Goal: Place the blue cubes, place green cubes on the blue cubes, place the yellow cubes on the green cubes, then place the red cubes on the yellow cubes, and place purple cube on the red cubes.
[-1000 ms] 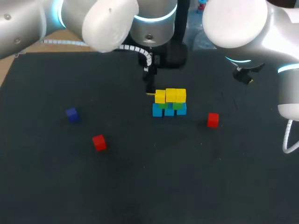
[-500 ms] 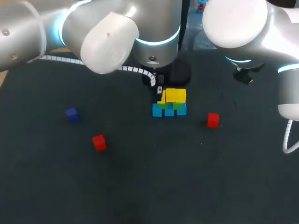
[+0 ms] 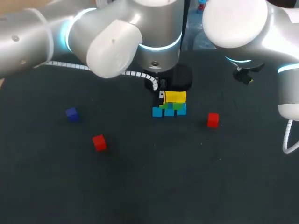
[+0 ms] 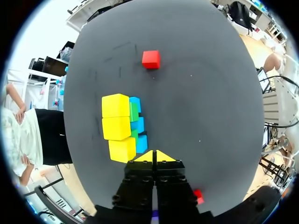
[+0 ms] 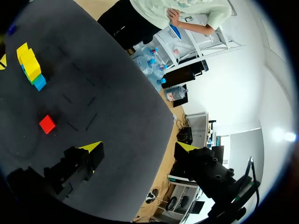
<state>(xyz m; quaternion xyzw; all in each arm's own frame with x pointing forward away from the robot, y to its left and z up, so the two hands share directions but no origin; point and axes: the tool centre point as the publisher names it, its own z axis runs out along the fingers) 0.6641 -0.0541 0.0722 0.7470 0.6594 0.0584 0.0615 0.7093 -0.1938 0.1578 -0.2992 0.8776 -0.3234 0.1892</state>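
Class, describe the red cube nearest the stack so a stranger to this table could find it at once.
On the dark table, find the stack of blue, green and yellow cubes near the middle. The red cube sits alone just to its right. The other red cube lies far off on the left, near a lone dark blue cube.

Stack (image 3: 169, 103): mid-table, three layers.
Right cube (image 3: 212, 120): near the Stack's right.
Left cube (image 3: 71, 114): well apart, left.
Front cube (image 3: 98, 142): before the Left cube.
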